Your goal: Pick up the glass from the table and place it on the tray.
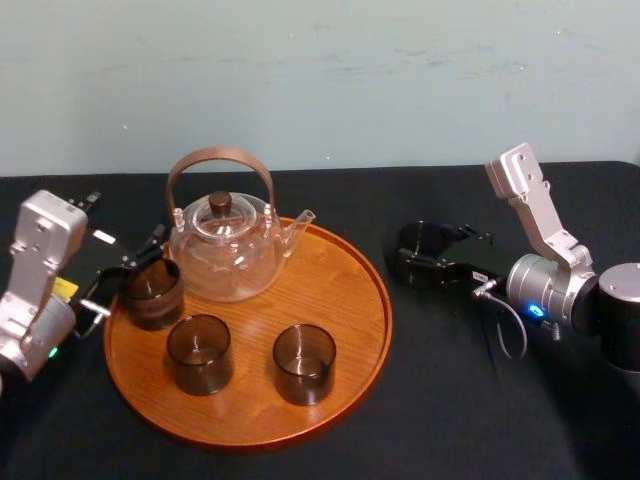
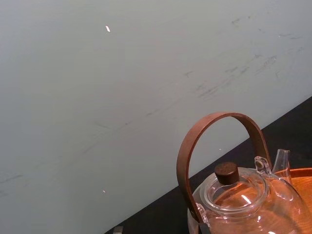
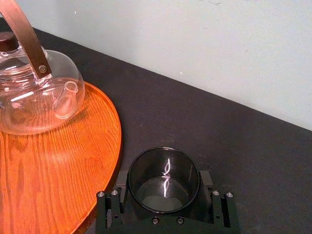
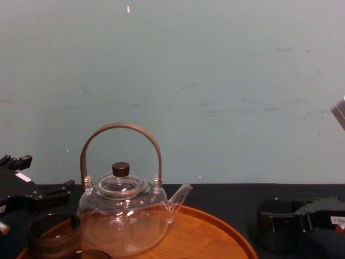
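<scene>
Glass [image 3: 163, 168] on desk [image 1: 450, 400], 3 o'clock of tray [image 1: 340, 300] | right hand [image 1: 420, 258] clasps it for lifting | left hand [image 1: 125, 278] at 9 o'clock, grip unclear

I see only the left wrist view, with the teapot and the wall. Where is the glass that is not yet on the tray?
Observer: The glass stands on the table, right of the tray, gripped by the right gripper.
Operator: Is the tray free?
Observer: No. Three other glasses stand on it, in front of the teapot.
Operator: And my left gripper?
Observer: The left gripper is at the tray's left rim, close to the leftmost of them.
</scene>
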